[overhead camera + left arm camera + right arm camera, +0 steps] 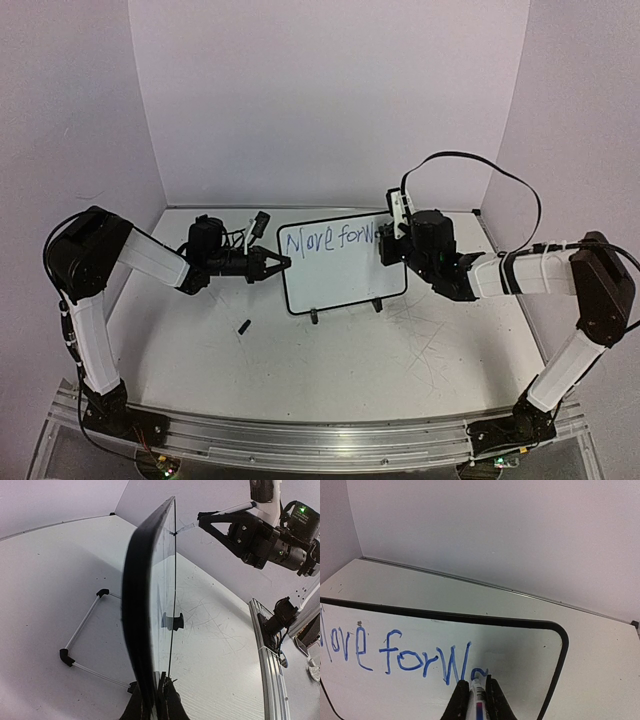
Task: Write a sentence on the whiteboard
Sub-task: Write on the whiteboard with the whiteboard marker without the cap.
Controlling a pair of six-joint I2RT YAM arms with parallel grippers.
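Plainly, on the counter [330, 380] the one whiteboard [345, 280] stands upright at the middle of the top view, its left edge clenched in the left tool [284, 263], probably to brace it against the push of writing. To its right, the right tool [392, 245] grips the single marker [478, 692] with the tip on the board's upper right, where the sentence [400, 655] reads only "Move forW" and a started letter. One small black piece [243, 326], maybe the cap, lies on the counter below the board's left corner.
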